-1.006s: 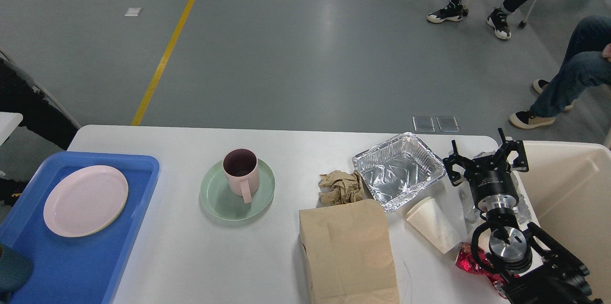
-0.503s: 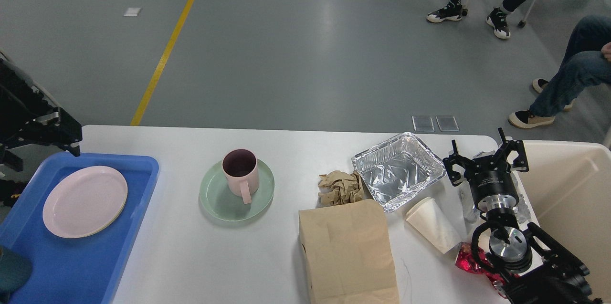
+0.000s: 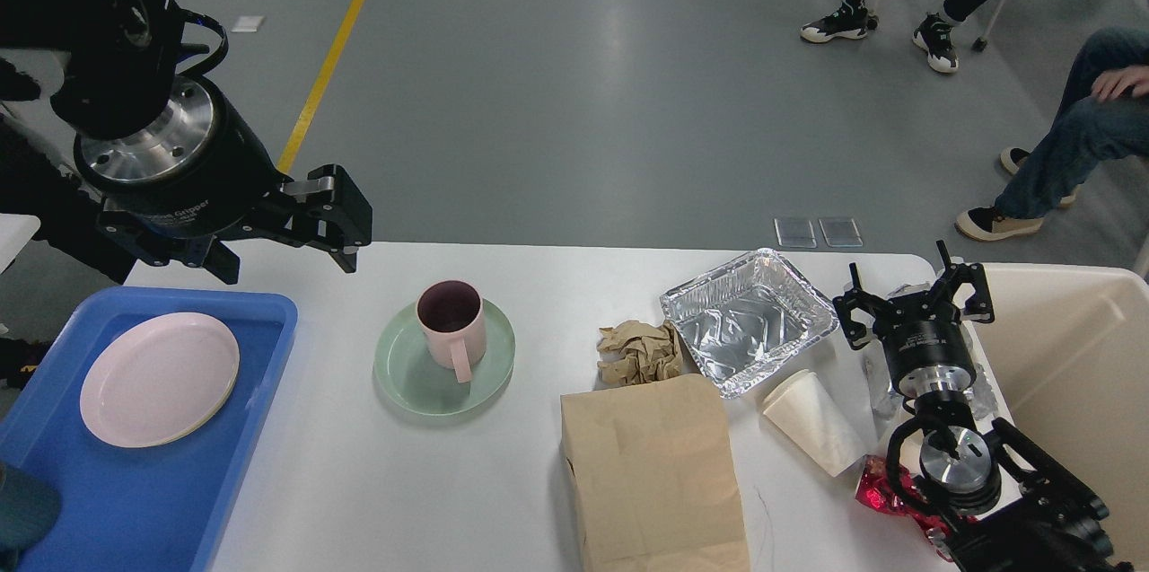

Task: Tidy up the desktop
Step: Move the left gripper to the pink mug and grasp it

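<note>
Hovering over the far-left edge of the white bench (image 3: 359,482), the left gripper (image 3: 283,240) has jaws spread wide, holding nothing, near the pink mug (image 3: 451,325) on its green plate (image 3: 408,374). The right gripper (image 3: 914,303), jaws also wide, hangs between foil tray (image 3: 749,321) and beige bin (image 3: 1077,374).

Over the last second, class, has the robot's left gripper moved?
Yes. The left gripper has swung in from the left edge, now above the blue tray's far corner, nearer the pink mug.
</note>
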